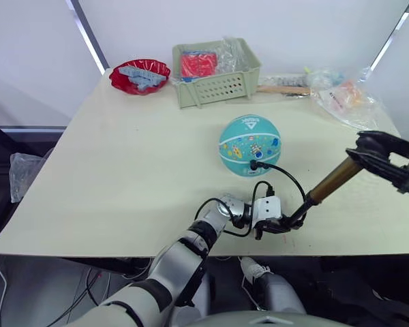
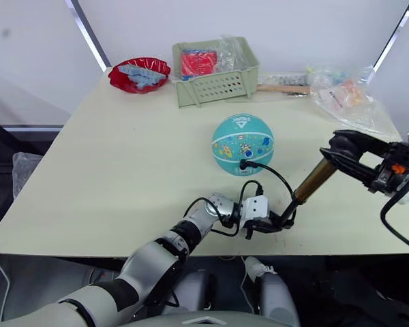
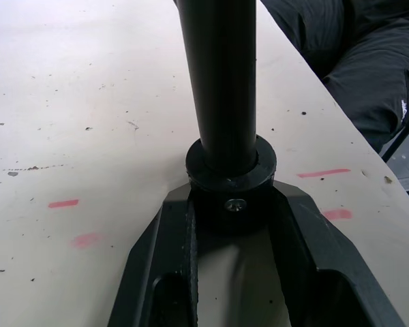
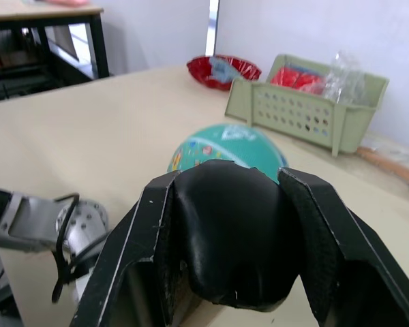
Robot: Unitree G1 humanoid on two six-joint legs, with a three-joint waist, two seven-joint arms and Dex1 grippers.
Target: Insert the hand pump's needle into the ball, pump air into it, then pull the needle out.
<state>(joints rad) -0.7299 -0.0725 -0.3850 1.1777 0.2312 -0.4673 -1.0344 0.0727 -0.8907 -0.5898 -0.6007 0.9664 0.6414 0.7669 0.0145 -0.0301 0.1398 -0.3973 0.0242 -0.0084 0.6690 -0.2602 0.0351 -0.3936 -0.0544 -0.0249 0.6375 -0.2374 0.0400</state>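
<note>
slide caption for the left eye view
Left gripper clamps hand pump base, right gripper grips handle, hose in ball.

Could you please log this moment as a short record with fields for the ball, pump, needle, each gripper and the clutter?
ball: teal, on the table, mid-right
pump: tilted, base near the table's front edge, handle up to the right
hose: black, loops from the pump's base to the ball
needle: fitting sits against the ball's front, pin itself not visible
left gripper: shut on the pump's base
right gripper: shut on the handle
clutter: red bowl, green basket, plastic bags at the far edge
</note>
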